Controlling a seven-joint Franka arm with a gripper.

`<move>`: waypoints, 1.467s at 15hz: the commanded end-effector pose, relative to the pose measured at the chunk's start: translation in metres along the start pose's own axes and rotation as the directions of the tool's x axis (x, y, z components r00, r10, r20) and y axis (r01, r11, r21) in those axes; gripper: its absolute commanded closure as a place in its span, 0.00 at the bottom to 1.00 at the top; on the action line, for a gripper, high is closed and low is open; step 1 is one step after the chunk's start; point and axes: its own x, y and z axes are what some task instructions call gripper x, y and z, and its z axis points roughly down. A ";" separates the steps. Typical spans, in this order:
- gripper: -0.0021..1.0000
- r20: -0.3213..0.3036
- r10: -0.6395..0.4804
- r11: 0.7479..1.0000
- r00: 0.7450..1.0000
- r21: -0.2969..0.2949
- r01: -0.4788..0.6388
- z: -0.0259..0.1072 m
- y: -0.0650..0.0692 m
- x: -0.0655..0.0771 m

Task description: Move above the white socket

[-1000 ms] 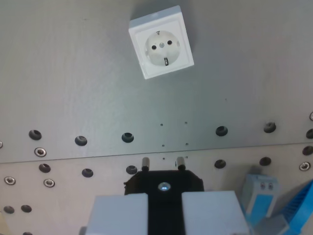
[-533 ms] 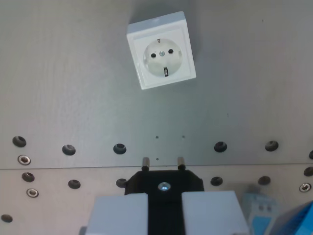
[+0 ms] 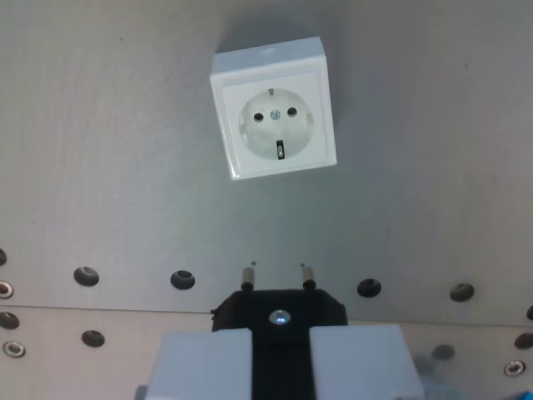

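The gripper [image 3: 280, 358] hangs clamped on a black plug [image 3: 280, 310], pins aimed at the white socket [image 3: 273, 119] lying flat on the grey plate [image 3: 100, 167] just ahead — approach underway, and it needs carrying forward until centred over it.

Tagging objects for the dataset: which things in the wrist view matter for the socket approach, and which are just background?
Job:
white socket
black plug, two pins pointing toward the socket
claw, shut on the plug

Background:
grey plate
row of round holes
screws at the left edge
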 end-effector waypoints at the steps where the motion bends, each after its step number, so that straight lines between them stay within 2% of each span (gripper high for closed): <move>1: 1.00 -0.089 -0.133 0.991 0.987 -0.027 0.131 0.016 0.005 -0.003; 15: 1.00 -0.097 -0.213 0.977 0.972 -0.036 0.211 0.085 0.008 0.000; 22: 1.00 -0.101 -0.219 0.976 0.971 -0.042 0.216 0.108 0.008 -0.001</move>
